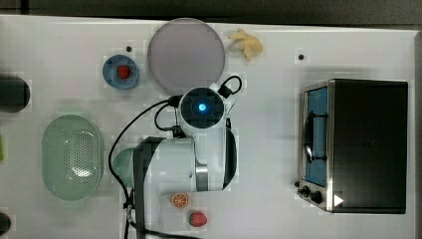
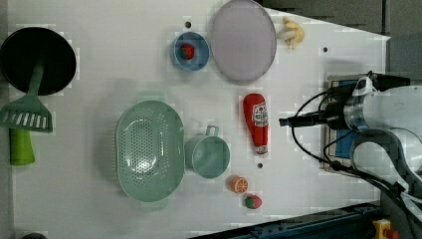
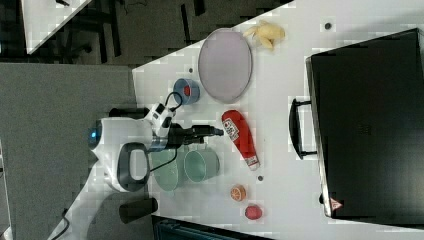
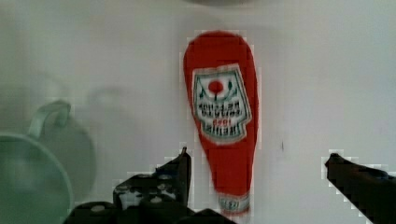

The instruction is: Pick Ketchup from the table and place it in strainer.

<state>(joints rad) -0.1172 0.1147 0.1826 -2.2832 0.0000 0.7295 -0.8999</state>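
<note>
In the wrist view we see our gripper [image 4: 257, 163] with its fingers [image 4: 180, 172] spread wide apart and nothing between the pads; the narrow neck of the Ketchup [image 4: 223, 121] lies in the gap between them on the white surface [image 4: 327, 70], label facing up, cap end nearest the camera. We cannot tell from that view how far above the bottle the fingertips hang.

In the left view the Ketchup [image 2: 256, 122] lies flat on the surface, and the gripper [image 2: 284, 121] shows as a dark tip on the left view's right of the bottle. The right view shows the gripper [image 3: 217, 132] just beside the bottle's broad end [image 3: 240, 137].

On the far side of the bottle from the gripper in the left view stands the green cup [image 2: 208, 154], close to the rim of the strainer [image 2: 149, 149], which sits upright with nothing in it. The lilac plate [image 2: 243, 40] lies above the bottle in the left view, with a blue bowl [image 2: 191, 51] holding a strawberry beside it. An orange slice [image 2: 239, 184] and another strawberry [image 2: 253, 201] lie below the cup in the left view.
</note>
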